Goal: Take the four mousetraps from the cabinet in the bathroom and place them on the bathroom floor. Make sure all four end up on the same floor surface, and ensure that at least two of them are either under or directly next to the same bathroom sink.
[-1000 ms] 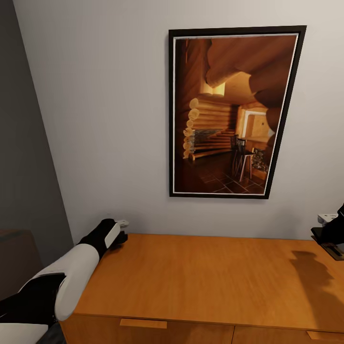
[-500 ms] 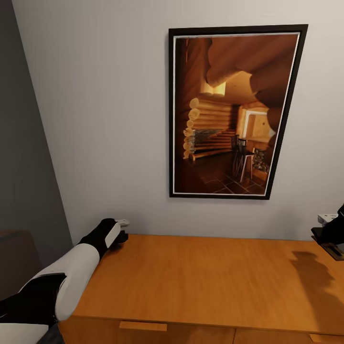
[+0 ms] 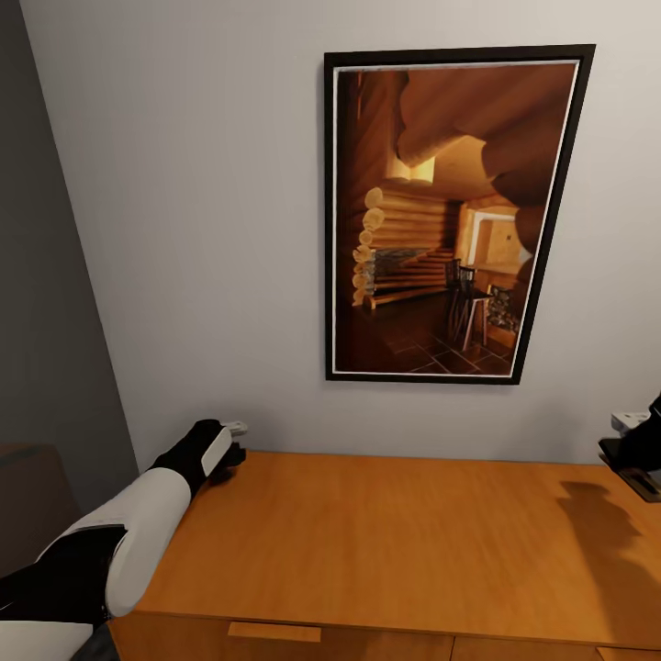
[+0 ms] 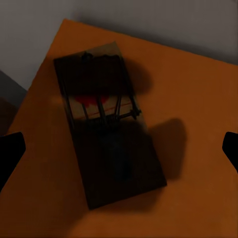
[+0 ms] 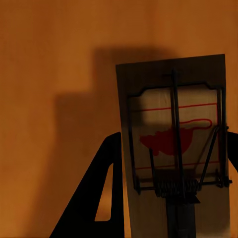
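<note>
Mousetrap flat on cabinet between spread left hand fingers; light, stiff, probably snappy: grip board edges; right hand state unclear.

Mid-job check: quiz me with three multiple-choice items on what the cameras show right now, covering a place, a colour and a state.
1. Where does the mousetrap under the left pincer lie?
A. on the floor
B. on the cabinet top, near a corner
C. in an open drawer

2. What colour is the mark printed on the second mousetrap, seen by the right wrist camera?
A. red
B. blue
C. green

3. How is the left pincer?
A. shut on the mousetrap
B. shut on nothing
C. open

Answers:
1. B: the mousetrap rests flat on the orange cabinet top, where two of its edges meet.
2. A: a red shape sits under the wire of the second mousetrap.
3. C: the left pincer has its fingertips far apart, one either side of the mousetrap and clear of it.
</note>
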Controlling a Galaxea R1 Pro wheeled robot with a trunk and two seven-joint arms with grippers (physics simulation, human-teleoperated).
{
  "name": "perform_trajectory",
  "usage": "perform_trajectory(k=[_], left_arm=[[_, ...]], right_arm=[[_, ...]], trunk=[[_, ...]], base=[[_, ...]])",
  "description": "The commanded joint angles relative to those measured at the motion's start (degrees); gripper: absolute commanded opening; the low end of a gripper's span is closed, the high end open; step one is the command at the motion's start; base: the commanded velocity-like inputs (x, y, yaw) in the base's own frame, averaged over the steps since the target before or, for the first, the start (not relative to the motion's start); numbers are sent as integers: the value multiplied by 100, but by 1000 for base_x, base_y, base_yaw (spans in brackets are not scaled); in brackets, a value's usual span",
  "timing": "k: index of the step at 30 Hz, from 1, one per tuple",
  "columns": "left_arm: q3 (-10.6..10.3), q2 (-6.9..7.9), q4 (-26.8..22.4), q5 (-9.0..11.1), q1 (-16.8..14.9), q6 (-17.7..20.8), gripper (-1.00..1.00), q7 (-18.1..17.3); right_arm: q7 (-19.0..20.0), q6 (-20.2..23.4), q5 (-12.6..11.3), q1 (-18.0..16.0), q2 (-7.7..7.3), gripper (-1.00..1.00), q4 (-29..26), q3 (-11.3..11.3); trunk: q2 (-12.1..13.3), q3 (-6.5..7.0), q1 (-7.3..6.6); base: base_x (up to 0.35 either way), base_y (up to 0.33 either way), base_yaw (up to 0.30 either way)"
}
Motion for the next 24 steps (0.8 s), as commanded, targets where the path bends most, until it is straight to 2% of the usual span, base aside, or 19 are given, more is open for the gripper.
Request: perform_trajectory(k=[1, 6, 15, 24], left_arm=[[28, 2, -10, 61, -3, 10, 100, 49], [29, 22, 29, 66, -3, -3, 100, 44], [29, 162, 77, 91, -3, -104, 100, 32], [29, 164, 237, 96, -2, -331, 100, 26]], right_arm=[[59, 7, 49, -7, -5, -100, 21, 23], [59, 7, 52, -7, 6, -100, 87, 24], [59, 7, 49, -7, 12, -100, 111, 18], [59, 7, 52, -7, 27, -100, 117, 18]], trunk=[[-6, -8, 1], [-6, -8, 1], [-6, -8, 1], [-6, -8, 1]], base=[[0, 0, 0], [0, 0, 0], [0, 0, 0], [0, 0, 0]])
